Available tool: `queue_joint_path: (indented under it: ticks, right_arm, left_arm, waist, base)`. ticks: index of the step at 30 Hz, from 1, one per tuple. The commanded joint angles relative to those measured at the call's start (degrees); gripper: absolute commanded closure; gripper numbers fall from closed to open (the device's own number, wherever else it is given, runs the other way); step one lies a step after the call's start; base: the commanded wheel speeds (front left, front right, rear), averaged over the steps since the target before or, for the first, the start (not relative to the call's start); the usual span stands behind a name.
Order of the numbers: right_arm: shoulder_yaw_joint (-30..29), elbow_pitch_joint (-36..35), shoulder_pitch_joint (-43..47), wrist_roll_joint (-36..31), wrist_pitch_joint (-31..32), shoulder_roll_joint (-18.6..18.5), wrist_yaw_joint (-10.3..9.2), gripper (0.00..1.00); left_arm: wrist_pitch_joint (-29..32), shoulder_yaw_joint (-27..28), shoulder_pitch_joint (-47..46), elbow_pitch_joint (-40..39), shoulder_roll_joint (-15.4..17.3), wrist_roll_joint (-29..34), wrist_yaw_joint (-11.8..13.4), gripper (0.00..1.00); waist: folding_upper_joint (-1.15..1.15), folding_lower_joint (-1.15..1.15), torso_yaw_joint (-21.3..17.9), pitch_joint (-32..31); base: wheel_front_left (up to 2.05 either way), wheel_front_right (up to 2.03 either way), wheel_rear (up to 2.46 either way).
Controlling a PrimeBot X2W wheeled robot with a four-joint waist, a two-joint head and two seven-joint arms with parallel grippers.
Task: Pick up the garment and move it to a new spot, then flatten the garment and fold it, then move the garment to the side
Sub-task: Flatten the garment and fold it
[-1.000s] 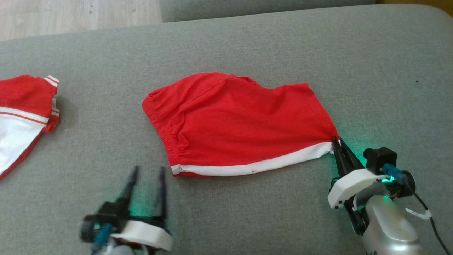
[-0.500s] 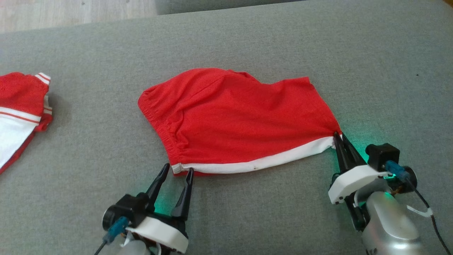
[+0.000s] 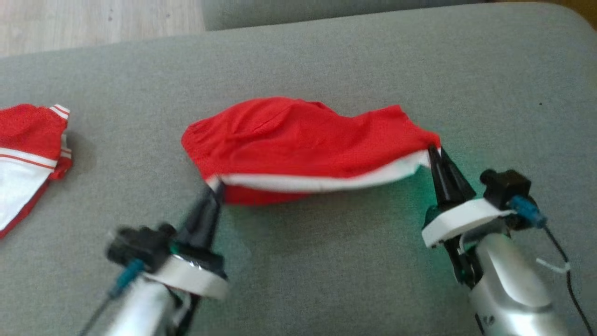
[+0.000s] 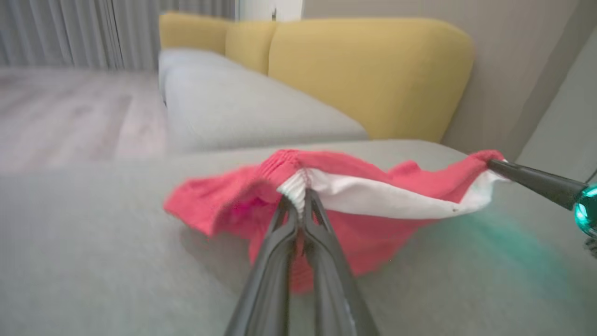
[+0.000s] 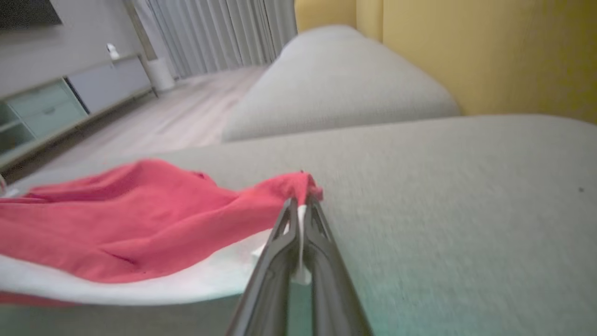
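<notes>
The left gripper (image 3: pixel 214 193) is clamped shut on the gathered waistband corner of the red shorts (image 3: pixel 303 140), right where the white side stripe ends. In the left wrist view only the very fingertips hold the elastic. The right gripper (image 3: pixel 436 156) is pinched the same way on the other end of that stripe, at the hem corner. Between them the near edge hangs raised, while the far part rests on the middle of the grey sofa cushion (image 3: pixel 326 60). Both holds look shallow, so a sharp pull apart could slip a corner free and drop that side. A red layer sags beneath the stripe near the left fingers, which suggests only one layer may be caught there, so the shorts could gape open when carried. The far part may also bunch if it drags across the fabric. The red-and-white jersey (image 3: pixel 28 140) lies well apart at the cushion's left edge. If the task means the jersey, this lift is on the wrong piece.
</notes>
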Motion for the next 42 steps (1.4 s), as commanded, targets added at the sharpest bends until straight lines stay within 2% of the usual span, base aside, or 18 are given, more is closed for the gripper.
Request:
queue_joint_path:
  ticks: [1,5,6,12,16,19,22,26,30,33,36,39,42]
  right_arm:
    - [1.76,-3.71,-2.37,2.15,-0.21,-0.85,-0.06,1.00]
    - [2.61,-11.04,-5.91,9.48,-0.21,-3.70,-0.06,1.00]
    - [2.61,-11.04,-5.91,9.48,-0.21,-3.70,-0.06,1.00]
    - [3.30,-20.21,-14.09,19.34,1.10,-8.92,-0.06,1.00]
    - [2.03,-24.44,-20.38,21.84,4.90,-12.18,-0.06,1.00]
    - [1.07,-25.39,-25.19,21.03,7.37,-13.66,-0.06,1.00]
    - [1.78,-24.33,-30.16,17.90,8.46,-14.34,-0.06,1.00]
    - [3.45,-19.13,-37.75,14.60,8.13,-13.33,-0.06,1.00]
    - [1.51,-12.34,-46.10,11.78,4.07,-11.49,-0.06,1.00]
    - [0.09,-8.97,-49.58,10.48,1.60,-10.30,-0.06,1.00]
    - [1.64,-7.88,-47.93,9.89,0.49,-10.06,-0.06,1.00]
    - [2.74,-6.99,-38.93,12.12,-0.01,-10.54,-0.06,1.00]
    - [2.50,-7.62,-28.81,16.36,-0.14,-10.68,-0.06,1.00]
  left_arm:
    - [-0.30,3.59,-3.97,-3.88,2.15,1.34,0.09,1.00]
    - [-0.30,6.44,-8.31,-10.23,6.86,4.06,0.09,1.00]
    - [-0.30,6.44,-8.31,-10.23,6.86,4.06,0.09,1.00]
    - [-0.30,8.39,-16.76,-17.20,15.48,4.91,0.09,1.00]
    - [2.42,7.99,-23.69,-19.58,19.09,2.73,0.09,1.00]
    - [5.49,7.29,-29.21,-19.76,19.82,1.32,0.09,1.00]
    - [8.04,7.47,-34.30,-17.51,17.56,-0.95,0.49,1.00]
    - [8.56,7.02,-41.70,-12.23,15.14,0.50,1.88,1.00]
    - [4.60,5.93,-49.06,-4.85,13.04,3.69,2.64,1.00]
    - [1.25,5.72,-52.21,-1.18,10.18,4.72,3.64,1.00]
    - [0.09,4.90,-50.50,1.34,8.23,4.67,3.26,1.00]
    - [-0.25,4.93,-41.60,3.29,6.31,3.58,3.01,1.00]
    - [-0.28,7.47,-31.40,2.02,4.01,2.47,3.77,1.00]
  waist:
    - [0.00,0.00,0.10,-0.95]
    - [0.00,0.00,0.23,-2.69]
    - [0.00,0.00,0.23,-2.69]
    - [0.00,0.00,0.02,-4.74]
    - [0.00,0.00,0.25,-4.03]
    - [0.00,0.00,0.68,-1.77]
    - [0.00,0.00,0.99,1.37]
    - [0.00,0.00,0.96,6.39]
    - [0.00,0.00,0.64,9.85]
    - [0.00,0.00,0.69,10.87]
    - [0.00,0.00,0.30,11.05]
    - [0.00,0.00,-0.45,10.28]
    - [0.00,0.00,-0.79,9.57]
  base:
    - [0.00,0.00,0.00]
    - [0.00,0.00,0.00]
    - [0.00,0.00,0.00]
    - [0.00,0.00,0.00]
    - [0.00,0.00,0.00]
    - [0.00,0.00,0.00]
    - [0.00,0.00,0.00]
    - [0.00,0.00,0.00]
    - [0.00,0.00,0.00]
    - [0.00,0.00,0.00]
    - [0.00,0.00,0.00]
    - [0.00,0.00,0.00]
    - [0.00,0.00,0.00]
